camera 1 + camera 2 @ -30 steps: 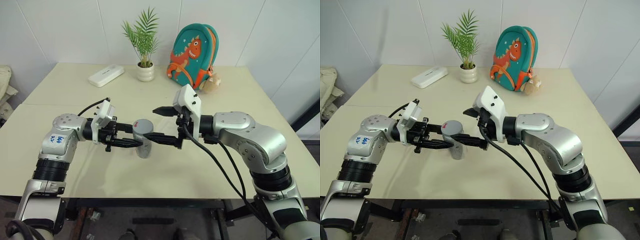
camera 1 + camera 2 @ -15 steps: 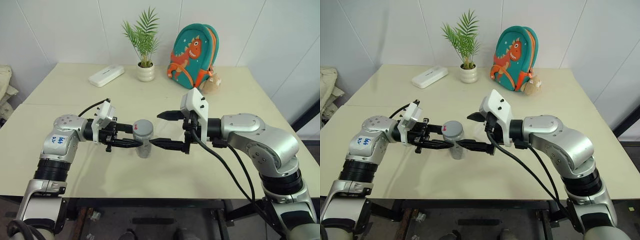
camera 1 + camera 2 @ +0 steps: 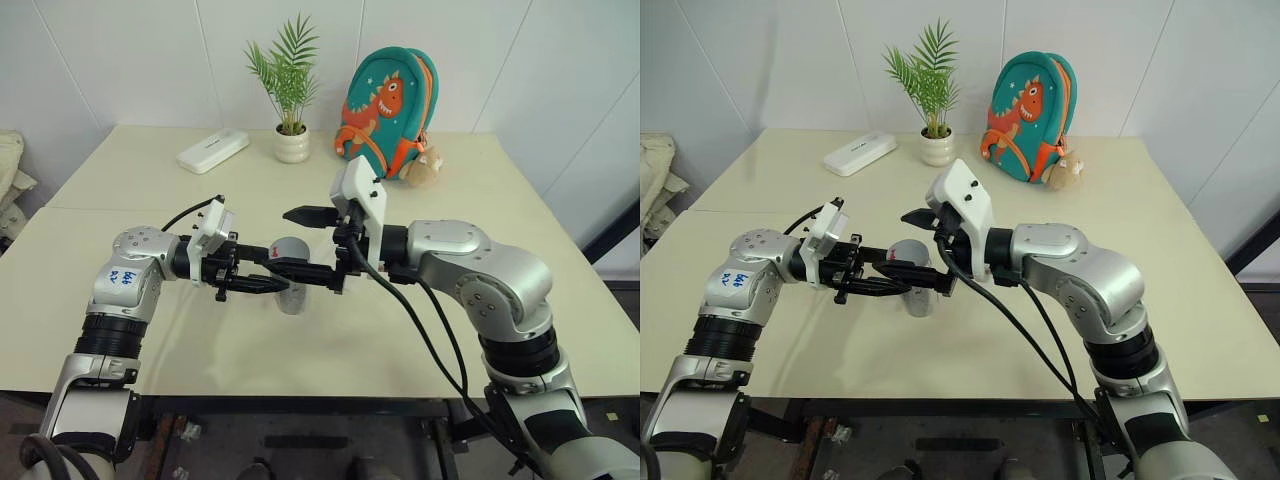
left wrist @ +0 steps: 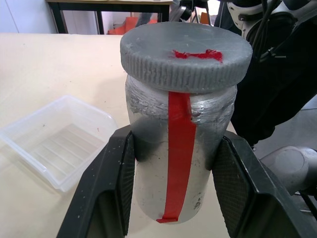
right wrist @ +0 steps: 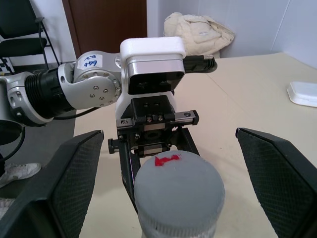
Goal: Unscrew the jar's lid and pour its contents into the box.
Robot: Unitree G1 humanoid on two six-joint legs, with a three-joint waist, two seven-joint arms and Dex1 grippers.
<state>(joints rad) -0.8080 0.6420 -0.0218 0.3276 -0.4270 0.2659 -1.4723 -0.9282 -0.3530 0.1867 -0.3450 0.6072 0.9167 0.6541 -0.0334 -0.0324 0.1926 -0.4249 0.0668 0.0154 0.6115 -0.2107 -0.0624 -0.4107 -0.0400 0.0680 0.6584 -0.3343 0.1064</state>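
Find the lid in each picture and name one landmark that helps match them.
Left eye: lid, centre, between both grippers.
Right eye: lid, left of centre.
Left wrist: lid, upper middle, atop the jar.
Right wrist: lid, bottom centre.
Shared landmark: the lid's red mark.

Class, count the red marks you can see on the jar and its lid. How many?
2: a red strip running down the jar, and a red smear on the lid. Others may be hidden behind.

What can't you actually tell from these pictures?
- Contents: the jar is wrapped grey, lid on, so nothing inside shows.
- Jar in the eye views: mostly hidden behind the right hand.
- Box: cut by the left wrist view's edge and covered by a left finger.
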